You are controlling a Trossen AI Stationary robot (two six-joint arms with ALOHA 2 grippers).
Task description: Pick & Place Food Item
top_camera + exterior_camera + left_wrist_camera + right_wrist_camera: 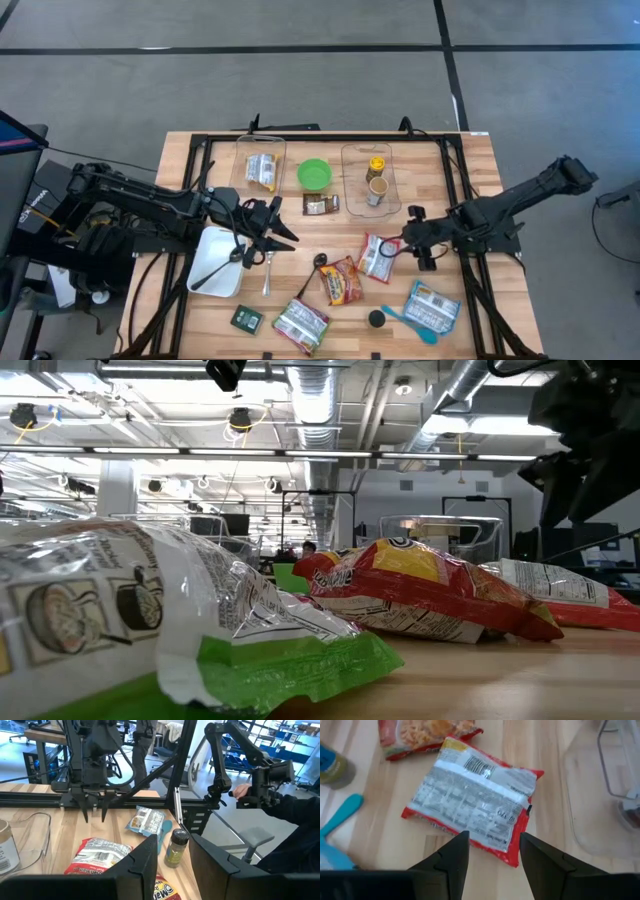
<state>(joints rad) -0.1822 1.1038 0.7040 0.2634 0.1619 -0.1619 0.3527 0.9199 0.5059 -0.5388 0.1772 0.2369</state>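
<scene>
2 claws open (both empty): right claw point(490, 851) above red-edged packet point(475, 800), left claw point(172, 854) idle.

Red-edged packet just ahead of the right gripper point(490, 851), its fingers apart above the near edge. Beside that packet – clear container point(371, 180) on one side, orange noodle bag point(341, 281) on the other. Toward the table front – small dark jar point(376, 319), teal scoop point(412, 325), blue-white pouch point(433, 306) crowding the corner.
</scene>
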